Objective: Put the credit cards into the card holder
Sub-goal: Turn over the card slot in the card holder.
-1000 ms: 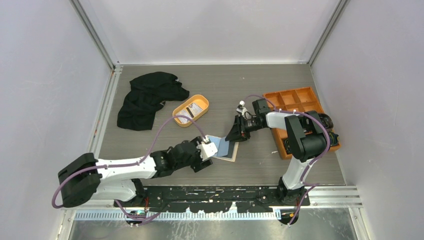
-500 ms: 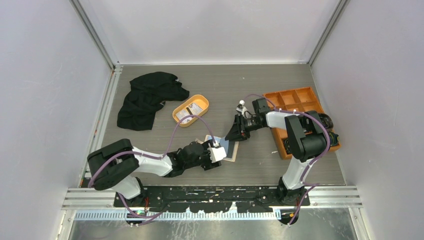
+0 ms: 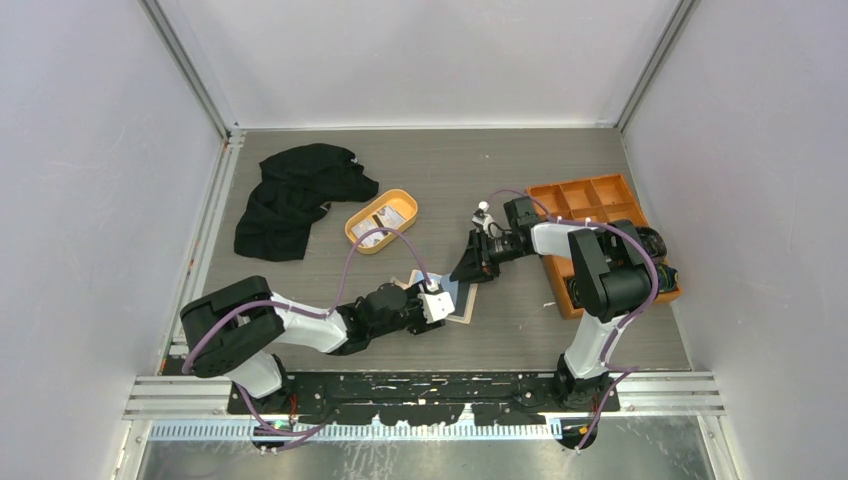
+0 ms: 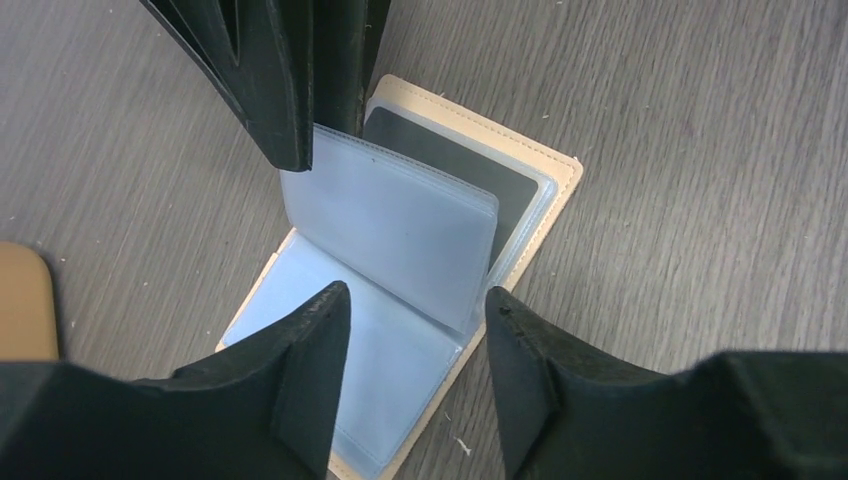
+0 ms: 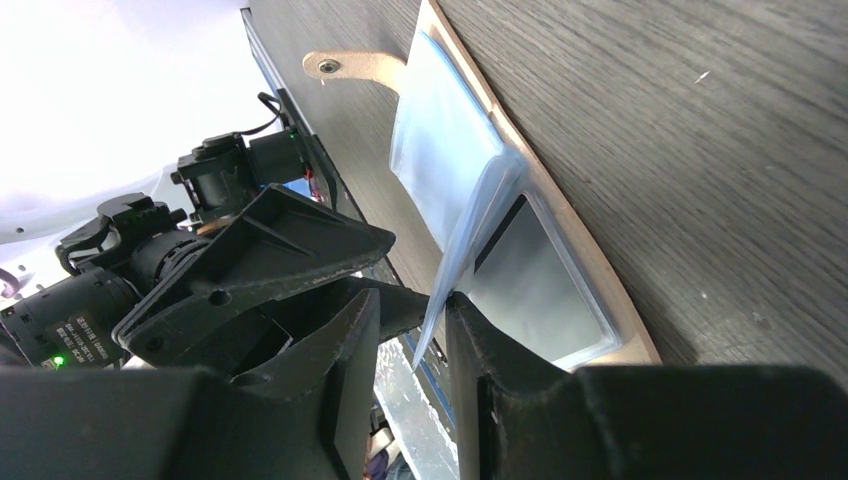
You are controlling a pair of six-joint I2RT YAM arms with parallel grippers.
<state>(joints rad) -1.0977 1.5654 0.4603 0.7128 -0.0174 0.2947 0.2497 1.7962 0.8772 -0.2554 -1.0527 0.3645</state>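
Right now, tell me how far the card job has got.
Done: the card holder lies open on the table. In hand: the right gripper pinches a clear sleeve upright while the empty left gripper hovers over the pockets. Left: the other credit cards sit in the orange tray, one loaded.

Left hand [image 4: 415, 330] parted and low; right hand [image 5: 412, 330] nearly closed.

The card holder [image 3: 452, 297] is boxed in by the left hand [image 3: 437, 303] at its near-left and the right hand [image 3: 470, 272] behind; bare table [image 3: 520, 325] is left to its right.
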